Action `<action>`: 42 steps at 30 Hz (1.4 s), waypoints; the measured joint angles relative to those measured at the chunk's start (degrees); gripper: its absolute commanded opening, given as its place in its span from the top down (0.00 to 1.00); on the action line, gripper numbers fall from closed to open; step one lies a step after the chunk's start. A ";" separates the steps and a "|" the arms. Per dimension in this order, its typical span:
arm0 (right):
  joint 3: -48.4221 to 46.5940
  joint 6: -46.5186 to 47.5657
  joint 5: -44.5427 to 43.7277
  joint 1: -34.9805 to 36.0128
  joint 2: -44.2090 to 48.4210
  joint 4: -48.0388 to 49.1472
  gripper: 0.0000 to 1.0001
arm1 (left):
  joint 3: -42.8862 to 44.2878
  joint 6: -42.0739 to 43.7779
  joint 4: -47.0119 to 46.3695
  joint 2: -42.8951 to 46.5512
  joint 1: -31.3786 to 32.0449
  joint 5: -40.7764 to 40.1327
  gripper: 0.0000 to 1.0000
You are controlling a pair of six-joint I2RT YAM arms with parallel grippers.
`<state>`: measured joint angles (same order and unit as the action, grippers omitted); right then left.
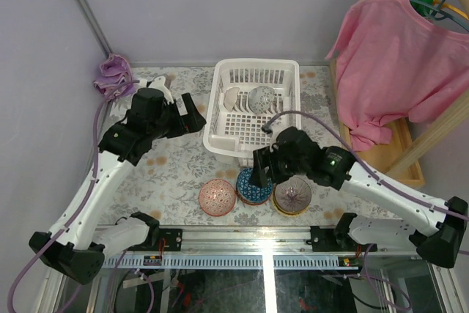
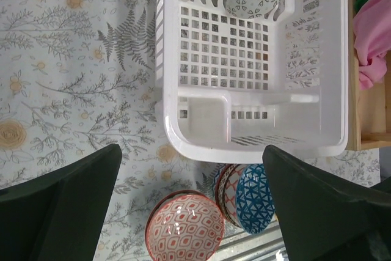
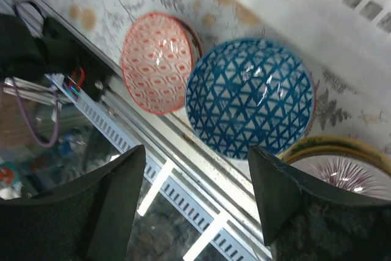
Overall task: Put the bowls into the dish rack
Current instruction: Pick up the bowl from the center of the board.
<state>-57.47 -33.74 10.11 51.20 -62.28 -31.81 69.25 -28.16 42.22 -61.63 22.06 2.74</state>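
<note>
Along the table's (image 1: 168, 174) near edge we are seeing pink-red bowl (image 1: 218, 197), blue netted bowl (image 1: 253, 187), tan-yellow bowl (image 1: 292, 196), right gripper (image 3: 197, 148) hovering spread and empty over the blue one, left gripper (image 2: 191, 147) gaping wide, empty, left of the dish rack (image 1: 220, 141), whitish bowl (image 1: 231, 97) and grey netted bowl (image 1: 261, 98) leaning at its far end

top: overhead, whole table (image 1: 168, 174) | left wrist: down over dish rack (image 2: 256, 114) | right wrist: close on blue bowl (image 3: 250, 99), shared by all

No readable text (possibly too blurred).
</note>
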 measured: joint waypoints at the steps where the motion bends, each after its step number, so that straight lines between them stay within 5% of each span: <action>1: 0.35 -0.35 -1.81 2.12 -0.11 -0.52 0.28 | -0.28 -0.20 0.48 0.68 0.00 0.07 0.00; 10: 0.42 -4.04 -15.41 18.12 -10.62 0.24 0.35 | -0.63 -1.16 3.23 4.90 0.00 0.22 0.00; 24: -7.91 -5.35 -24.30 22.60 -20.61 2.71 0.37 | -2.54 -1.18 6.12 7.56 0.00 -0.70 0.00; 42: -13.90 -7.52 -30.21 22.62 -29.70 -5.27 0.47 | -2.75 -1.14 6.54 7.13 0.00 -1.14 0.00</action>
<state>-71.37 -41.25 -20.10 73.82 -91.98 -37.08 66.50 -29.30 48.75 -54.50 22.06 1.61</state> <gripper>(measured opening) 0.543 0.997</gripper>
